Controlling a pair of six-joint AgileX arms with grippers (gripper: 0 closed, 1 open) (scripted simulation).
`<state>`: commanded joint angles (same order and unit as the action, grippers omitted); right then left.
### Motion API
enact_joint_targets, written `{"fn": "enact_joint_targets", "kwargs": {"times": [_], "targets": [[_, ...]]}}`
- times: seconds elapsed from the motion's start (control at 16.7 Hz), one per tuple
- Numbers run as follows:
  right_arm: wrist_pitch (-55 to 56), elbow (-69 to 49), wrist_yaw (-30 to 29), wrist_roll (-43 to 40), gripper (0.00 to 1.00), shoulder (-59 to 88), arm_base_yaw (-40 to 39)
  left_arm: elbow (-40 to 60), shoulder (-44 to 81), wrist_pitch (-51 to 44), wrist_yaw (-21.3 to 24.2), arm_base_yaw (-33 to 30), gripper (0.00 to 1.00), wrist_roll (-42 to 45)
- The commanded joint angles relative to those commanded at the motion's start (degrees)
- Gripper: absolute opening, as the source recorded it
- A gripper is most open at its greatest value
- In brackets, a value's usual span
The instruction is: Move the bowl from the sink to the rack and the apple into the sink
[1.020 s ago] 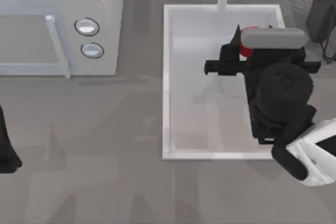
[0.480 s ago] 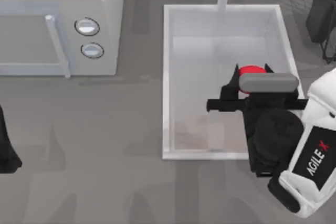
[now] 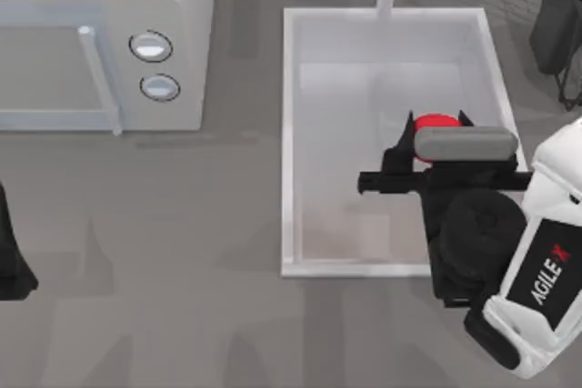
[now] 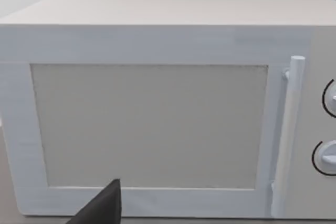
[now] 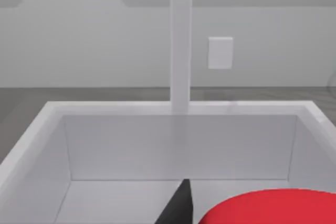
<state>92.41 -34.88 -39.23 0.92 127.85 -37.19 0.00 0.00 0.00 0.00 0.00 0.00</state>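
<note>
One arm does the work here: the right gripper [image 3: 435, 129] hangs over the right half of the sink [image 3: 289, 134], with the apple [image 3: 436, 123] showing as a red cap just past its grey wrist block. That placement fits the task's second half, since letting go from here would drop the apple inside the basin rather than on the counter [image 3: 182, 315]. From above I cannot tell whether the fingers pinch the apple or stand spread, as the wrist hides them. The right wrist view adds what the overhead angle lacks: the apple [image 5: 268, 207] lies close under the camera beside a dark finger [image 5: 178, 205], with the sink's far wall and the faucet post [image 5: 180, 40] beyond. The left arm sits parked at the counter's left edge, its wrist camera facing the microwave [image 4: 152, 124].
</note>
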Motion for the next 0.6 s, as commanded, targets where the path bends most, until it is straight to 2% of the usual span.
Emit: {"fn": "enact_joint_targets", "kwargs": {"times": [0.54, 0.6], "targets": [[0.00, 0.00, 0.00, 0.00, 0.98, 0.00, 0.00, 0.00, 0.00, 0.00, 0.00, 0.00, 1.00, 0.00], [0.00, 0.00, 0.00, 0.00, 1.00, 0.00, 0.00, 0.00, 0.00, 0.00, 0.00, 0.00, 1.00, 0.00]]}}
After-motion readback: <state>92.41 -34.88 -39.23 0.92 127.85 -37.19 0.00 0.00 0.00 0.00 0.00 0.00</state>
